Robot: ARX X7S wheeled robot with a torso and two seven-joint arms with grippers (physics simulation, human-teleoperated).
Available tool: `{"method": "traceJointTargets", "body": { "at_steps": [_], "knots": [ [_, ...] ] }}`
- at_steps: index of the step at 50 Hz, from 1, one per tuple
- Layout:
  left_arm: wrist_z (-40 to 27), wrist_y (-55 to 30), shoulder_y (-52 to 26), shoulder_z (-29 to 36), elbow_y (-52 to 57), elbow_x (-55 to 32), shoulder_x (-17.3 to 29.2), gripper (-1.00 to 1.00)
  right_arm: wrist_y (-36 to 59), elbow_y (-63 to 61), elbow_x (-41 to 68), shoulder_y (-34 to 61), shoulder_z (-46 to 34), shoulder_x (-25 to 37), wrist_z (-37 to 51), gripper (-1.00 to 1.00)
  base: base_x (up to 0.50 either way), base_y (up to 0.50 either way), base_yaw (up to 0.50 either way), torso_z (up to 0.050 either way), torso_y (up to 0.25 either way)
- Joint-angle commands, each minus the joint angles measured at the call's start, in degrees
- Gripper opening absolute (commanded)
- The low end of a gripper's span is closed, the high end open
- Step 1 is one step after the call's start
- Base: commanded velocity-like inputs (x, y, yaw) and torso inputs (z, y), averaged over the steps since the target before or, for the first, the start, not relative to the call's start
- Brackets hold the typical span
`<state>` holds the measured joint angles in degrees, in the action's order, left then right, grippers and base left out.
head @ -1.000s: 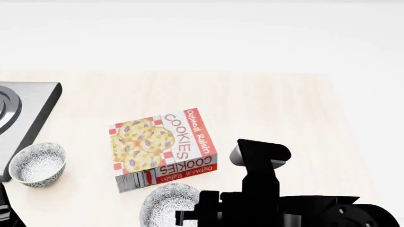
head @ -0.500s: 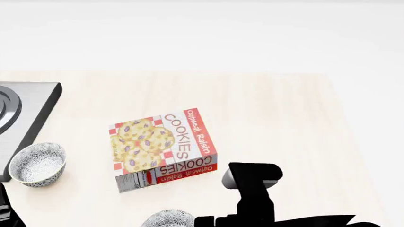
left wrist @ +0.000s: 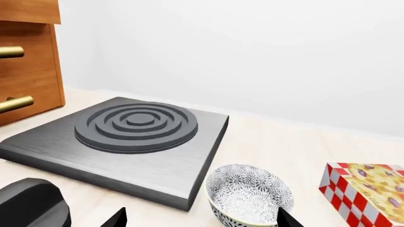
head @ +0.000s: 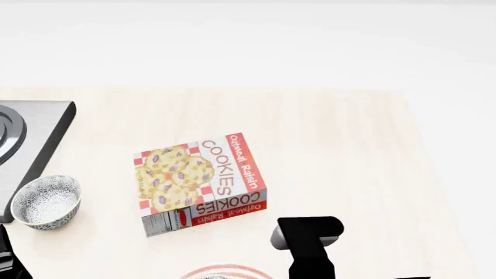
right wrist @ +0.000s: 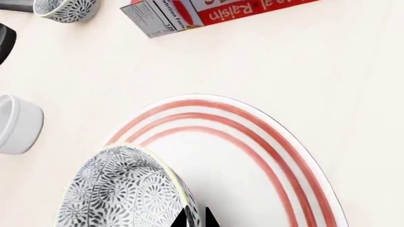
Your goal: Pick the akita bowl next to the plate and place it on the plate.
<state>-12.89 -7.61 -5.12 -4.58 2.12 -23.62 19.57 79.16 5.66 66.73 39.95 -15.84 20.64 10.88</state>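
My right gripper (right wrist: 197, 220) is shut on the rim of the akita bowl (right wrist: 120, 189), a speckled grey-black and white bowl. The bowl is tilted over the near-left part of the plate (right wrist: 265, 161), which is white with red rings. I cannot tell whether the bowl touches the plate. In the head view only a sliver of the plate (head: 229, 271) and a bit of the bowl show at the bottom edge, beside my black right arm (head: 308, 241). My left gripper (left wrist: 200, 222) is open. A second speckled bowl (left wrist: 249, 195) sits just ahead of its fingers, next to the stove.
A cookie box (head: 200, 183) lies flat mid-table, just beyond the plate. A grey stove plate (head: 35, 136) is at the left, with the second bowl (head: 46, 201) at its front corner. A plain white cup (right wrist: 18, 124) stands left of the plate. Wooden drawers (left wrist: 25, 56) stand beyond the stove.
My right arm has drawn back toward the bottom of the head view with the bowl. The bowl has almost left that view, and the plate's red-ringed rim now shows there.
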Motion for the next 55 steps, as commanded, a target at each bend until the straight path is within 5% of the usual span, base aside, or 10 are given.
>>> {"method": "traceJointTargets", "body": {
  "at_steps": [1,23,24,35,55],
  "knots": [
    [-0.1,0.0,0.0,0.1,0.1,-0.1,0.1,1.00,-1.3,-0.3,-0.3,-0.3,-1.5,0.8,-0.8,-1.00,0.00,0.00,0.00,0.000,0.000],
    [-0.2,0.4,0.0,0.3,-0.3,-0.3,0.3,1.00,-3.8,1.0,-2.9,-0.3,-5.3,1.5,-2.1,-1.00,0.00,0.00,0.00,0.000,0.000],
    [-0.2,0.3,0.1,0.3,-0.1,-0.4,0.3,1.00,-3.9,0.9,-2.8,-0.2,-5.2,1.5,-1.8,1.00,0.00,0.00,0.00,0.000,0.000],
    [-0.6,-0.2,0.3,0.4,0.6,-0.6,0.5,1.00,-0.7,-4.7,1.5,1.5,-2.3,3.1,2.0,1.00,0.00,0.00,0.00,0.000,0.000],
    [-0.8,-0.1,0.4,0.6,0.8,-0.9,0.7,1.00,8.1,-17.2,26.6,9.0,5.1,6.5,27.8,1.00,0.00,0.00,0.00,0.000,0.000]
  ]
}}
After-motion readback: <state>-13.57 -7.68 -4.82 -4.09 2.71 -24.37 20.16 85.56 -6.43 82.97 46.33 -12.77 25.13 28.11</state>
